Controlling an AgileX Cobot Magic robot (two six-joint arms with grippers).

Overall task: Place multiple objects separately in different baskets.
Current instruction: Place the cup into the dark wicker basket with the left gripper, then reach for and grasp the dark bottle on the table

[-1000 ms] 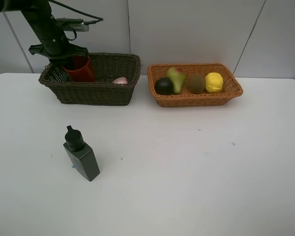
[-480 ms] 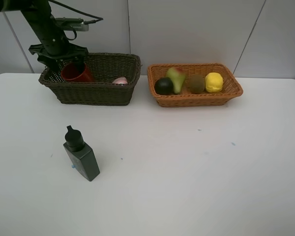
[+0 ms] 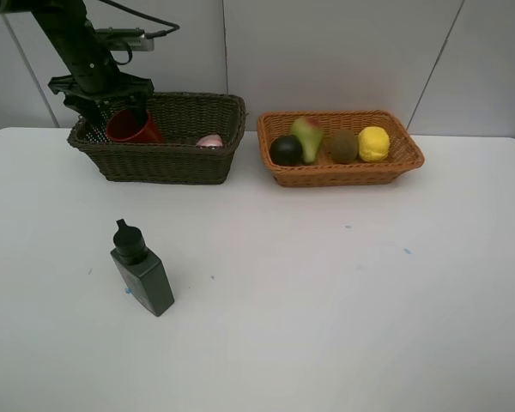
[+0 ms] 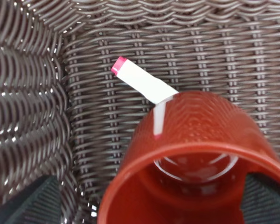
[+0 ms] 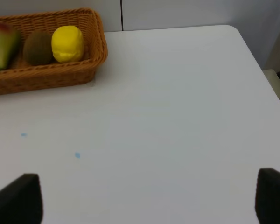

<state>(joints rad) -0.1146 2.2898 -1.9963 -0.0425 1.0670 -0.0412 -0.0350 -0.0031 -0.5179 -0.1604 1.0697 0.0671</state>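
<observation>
Red plastic cup (image 3: 133, 127) tilted on side in dark brown wicker basket (image 3: 163, 161), over pink-white marker (image 4: 140, 84); small pink bottle (image 3: 209, 140) there too. Orange-tan wicker basket (image 3: 343, 173) holds dark round fruit (image 3: 286, 150), green-red pear (image 3: 307, 136), brown kiwi (image 3: 343, 146), yellow lemon (image 3: 373, 142) (in a row). Dark green bottle (image 3: 142, 269) stands on table.

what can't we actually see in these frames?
- Pink-white marker: left wrist view, its lower end hidden behind the red cup.
- Small pink bottle: exterior high view, mostly hidden by the dark basket wall.
- Left gripper: exterior high view, fingertips hard to separate from the dark wicker.
- Right gripper: only finger corners show, cut by the frame edge.
</observation>
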